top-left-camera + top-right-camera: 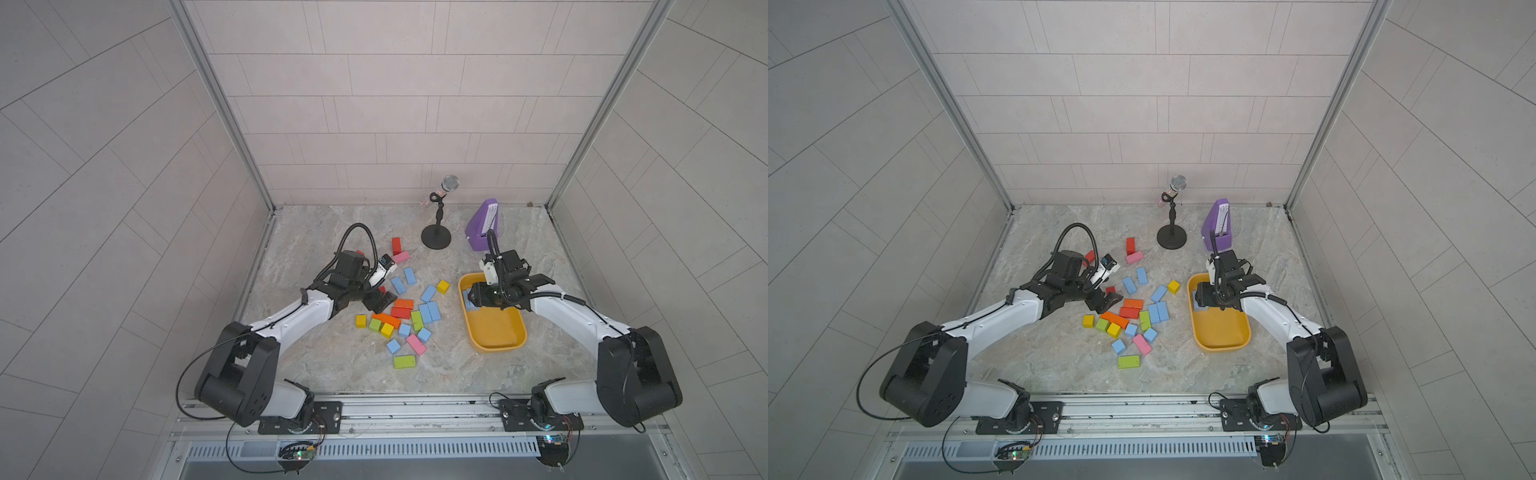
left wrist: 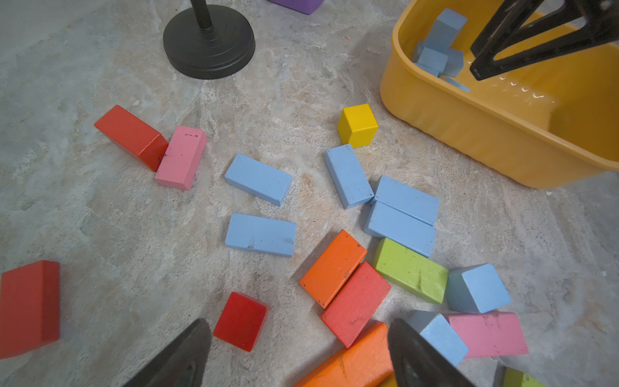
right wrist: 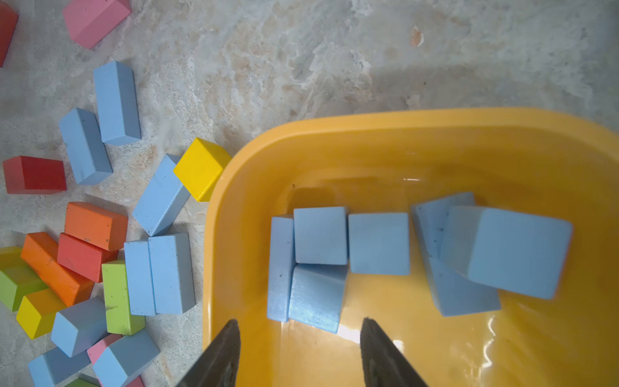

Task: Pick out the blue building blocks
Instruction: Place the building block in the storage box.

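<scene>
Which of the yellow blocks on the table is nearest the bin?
The yellow cube standing alone just off the bin's far corner. The other yellow blocks lie much farther off, near the left arm.

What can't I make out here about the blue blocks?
- Both top views: the right arm covers most blue blocks in the yellow tray; count unclear.
- Right wrist view: much of the tray runs off the frame.
- Left wrist view: a left finger hides part of one blue cube.
</scene>
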`<move>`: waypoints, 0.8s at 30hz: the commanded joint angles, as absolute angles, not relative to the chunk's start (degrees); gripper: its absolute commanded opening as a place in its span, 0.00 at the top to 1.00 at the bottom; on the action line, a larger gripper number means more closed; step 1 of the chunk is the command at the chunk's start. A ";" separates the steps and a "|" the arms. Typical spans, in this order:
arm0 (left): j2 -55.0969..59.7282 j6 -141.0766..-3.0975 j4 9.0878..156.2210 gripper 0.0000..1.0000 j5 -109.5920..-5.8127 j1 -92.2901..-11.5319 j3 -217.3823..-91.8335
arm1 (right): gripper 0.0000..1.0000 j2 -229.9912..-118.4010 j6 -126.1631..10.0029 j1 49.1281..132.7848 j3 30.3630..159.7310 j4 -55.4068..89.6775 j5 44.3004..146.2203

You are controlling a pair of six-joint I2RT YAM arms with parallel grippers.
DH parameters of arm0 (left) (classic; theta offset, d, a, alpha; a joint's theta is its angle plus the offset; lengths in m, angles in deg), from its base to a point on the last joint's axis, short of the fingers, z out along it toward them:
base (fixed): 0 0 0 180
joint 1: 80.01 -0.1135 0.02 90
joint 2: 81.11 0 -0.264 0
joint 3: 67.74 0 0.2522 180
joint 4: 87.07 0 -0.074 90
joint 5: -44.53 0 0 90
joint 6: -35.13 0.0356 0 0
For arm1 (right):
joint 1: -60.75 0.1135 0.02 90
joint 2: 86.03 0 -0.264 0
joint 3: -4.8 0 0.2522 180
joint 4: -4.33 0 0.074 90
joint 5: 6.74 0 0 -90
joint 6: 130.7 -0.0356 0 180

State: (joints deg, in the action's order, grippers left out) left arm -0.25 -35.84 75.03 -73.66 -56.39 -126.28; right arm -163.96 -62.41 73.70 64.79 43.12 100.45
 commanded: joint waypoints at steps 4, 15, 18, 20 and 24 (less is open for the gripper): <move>-0.52 -36.35 76.07 0.13 -73.60 -56.98 -126.97 | 0.39 -165.24 -65.00 72.47 63.29 43.29 102.28; -0.87 -36.43 76.18 0.13 -71.93 -58.20 -126.94 | 0.41 -170.38 -62.73 71.92 65.34 39.97 106.72; -0.74 -36.52 76.18 0.13 -72.03 -58.45 -126.93 | 0.42 -170.76 -62.54 71.92 65.92 39.72 107.37; -0.78 -36.50 76.13 0.13 -72.10 -58.56 -126.90 | 0.42 -170.71 -62.49 71.91 66.00 39.45 107.87; -0.69 -36.68 76.34 0.13 -72.03 -58.73 -126.94 | 0.42 -170.09 -62.58 71.89 66.02 39.52 107.96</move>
